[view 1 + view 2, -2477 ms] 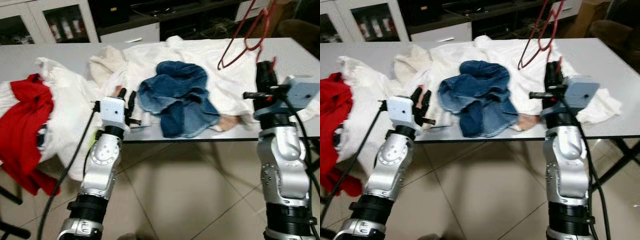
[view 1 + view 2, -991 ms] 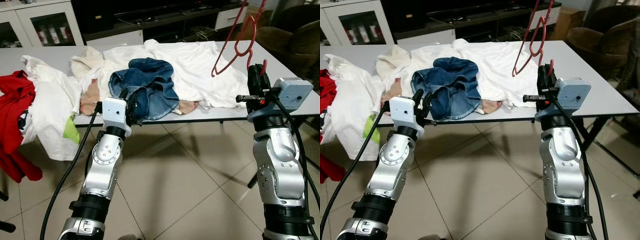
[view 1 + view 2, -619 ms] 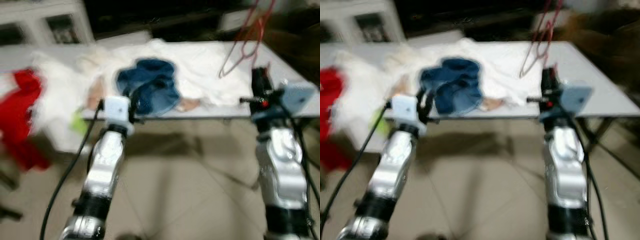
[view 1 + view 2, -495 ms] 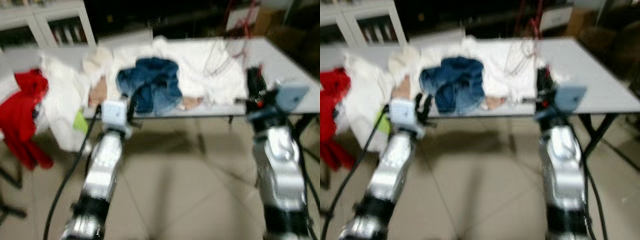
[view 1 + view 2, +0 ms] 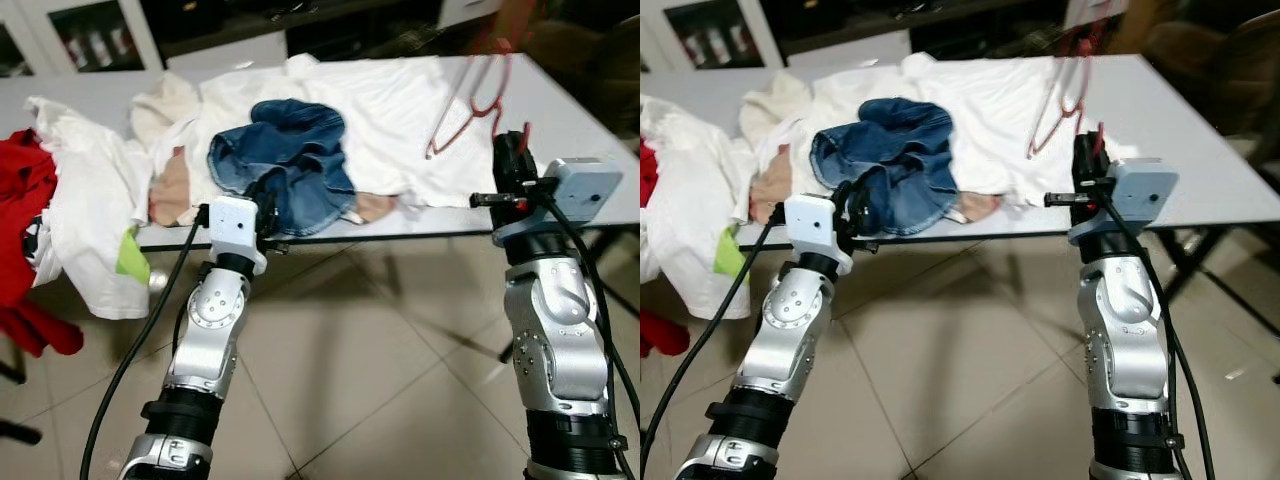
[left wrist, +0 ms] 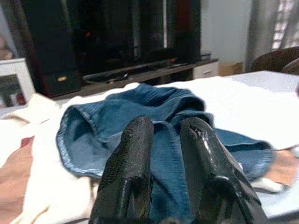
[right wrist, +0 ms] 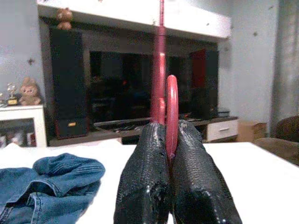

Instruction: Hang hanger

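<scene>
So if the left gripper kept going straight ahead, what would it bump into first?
Most likely the jeans. The left gripper points right at that blue heap on the table, with nothing in between, though how far off it is can't be judged.

A home living room: beyond the right gripper (image 7: 167, 140) stand a long dark wooden media unit (image 7: 140, 123), tall black speakers (image 7: 68, 84), and a brown armchair (image 7: 280, 142).

Blue jeans (image 5: 285, 170) lie on white clothes (image 5: 380, 110) on a grey table (image 5: 590, 120), red garment (image 5: 20, 190) hanging off.
</scene>
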### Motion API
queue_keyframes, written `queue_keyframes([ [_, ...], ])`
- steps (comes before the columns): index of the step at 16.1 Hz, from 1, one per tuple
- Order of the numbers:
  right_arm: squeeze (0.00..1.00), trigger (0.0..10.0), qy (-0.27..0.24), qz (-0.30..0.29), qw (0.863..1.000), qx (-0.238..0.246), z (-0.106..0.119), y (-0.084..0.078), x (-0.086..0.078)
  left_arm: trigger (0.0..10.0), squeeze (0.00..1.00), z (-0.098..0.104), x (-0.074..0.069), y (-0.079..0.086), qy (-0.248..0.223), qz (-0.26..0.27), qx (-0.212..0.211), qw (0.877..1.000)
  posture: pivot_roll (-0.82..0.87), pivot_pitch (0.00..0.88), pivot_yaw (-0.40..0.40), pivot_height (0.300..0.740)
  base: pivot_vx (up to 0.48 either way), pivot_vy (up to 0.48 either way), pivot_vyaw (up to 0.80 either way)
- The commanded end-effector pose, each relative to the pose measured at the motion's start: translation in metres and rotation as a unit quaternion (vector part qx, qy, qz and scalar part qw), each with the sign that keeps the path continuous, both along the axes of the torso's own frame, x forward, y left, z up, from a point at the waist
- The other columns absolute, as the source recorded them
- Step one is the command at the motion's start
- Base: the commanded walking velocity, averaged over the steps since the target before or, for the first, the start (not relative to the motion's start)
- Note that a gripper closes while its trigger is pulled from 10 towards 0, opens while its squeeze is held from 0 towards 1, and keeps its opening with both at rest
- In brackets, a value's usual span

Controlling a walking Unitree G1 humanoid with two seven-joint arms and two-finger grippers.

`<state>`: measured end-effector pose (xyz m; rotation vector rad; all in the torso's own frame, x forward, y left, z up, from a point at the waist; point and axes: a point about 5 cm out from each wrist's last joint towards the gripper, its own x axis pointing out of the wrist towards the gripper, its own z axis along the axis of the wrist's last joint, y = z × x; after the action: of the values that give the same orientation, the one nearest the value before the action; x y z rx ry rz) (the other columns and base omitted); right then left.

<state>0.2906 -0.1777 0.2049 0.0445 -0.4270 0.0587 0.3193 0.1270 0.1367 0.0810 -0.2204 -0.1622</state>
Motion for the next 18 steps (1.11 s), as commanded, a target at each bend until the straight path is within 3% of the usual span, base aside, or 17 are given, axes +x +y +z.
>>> queue_keyframes([
  [1, 0.00, 10.0, -0.002, 0.002, 1.000, -0.001, 0.0016, 0.0018, 0.0008, 10.0, 0.00, 0.0030, 0.0019, 0.0013, -0.001, 0.001, 0.002, 1.000, 0.06, 0.005, 0.062, 0.740, 0.300, 0.000, 0.00],
  [12, 0.00, 10.0, -0.002, 0.002, 1.000, -0.003, 0.0022, 0.0010, 0.0011, 10.0, 0.00, 0.0025, 0.0026, -0.0010, 0.000, -0.002, 0.002, 1.000, 0.06, 0.003, 0.059, 0.740, 0.295, 0.000, 0.00],
  [18, 0.00, 10.0, -0.003, 0.002, 1.000, -0.004, 0.0026, 0.0012, 0.0012, 10.0, 0.00, 0.0026, 0.0030, -0.0016, -0.001, -0.004, 0.003, 1.000, 0.06, 0.000, 0.060, 0.740, 0.000, 0.000, 0.00],
])
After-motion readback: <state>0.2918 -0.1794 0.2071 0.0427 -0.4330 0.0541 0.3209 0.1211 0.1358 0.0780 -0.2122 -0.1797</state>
